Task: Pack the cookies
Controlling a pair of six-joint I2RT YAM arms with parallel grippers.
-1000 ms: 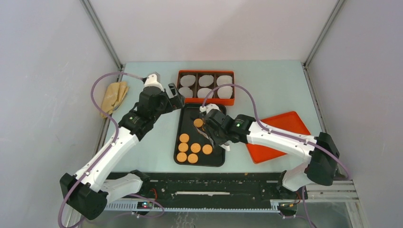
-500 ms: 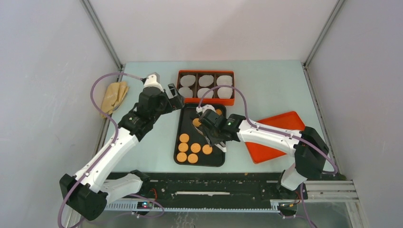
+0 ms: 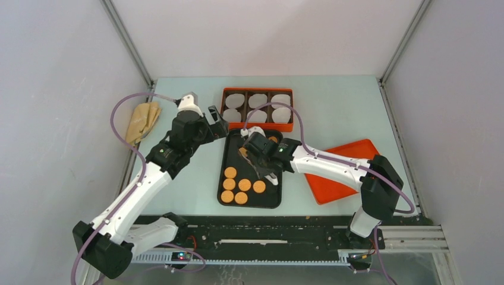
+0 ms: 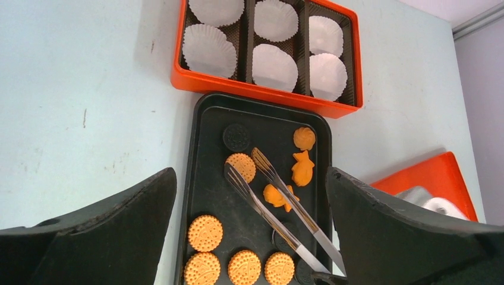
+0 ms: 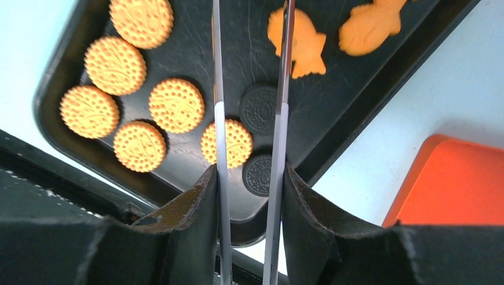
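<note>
A black tray holds the cookies: several round orange ones near its front left, dark round ones and orange fish-shaped ones. My right gripper is shut on metal tongs, clamping their two arms between its fingers. The tong tips straddle one round orange cookie toward the far left of the tray. My left gripper hovers open and empty over the tray's far left corner; in its wrist view the gripper frames the tray.
An orange box with white paper cups in its compartments stands behind the tray. An orange lid lies to the right, also in the right wrist view. A crumpled brown cloth lies at the far left.
My right arm has carried the tongs toward the far left of the tray, up to the round orange cookie. My left gripper has shifted slightly.
</note>
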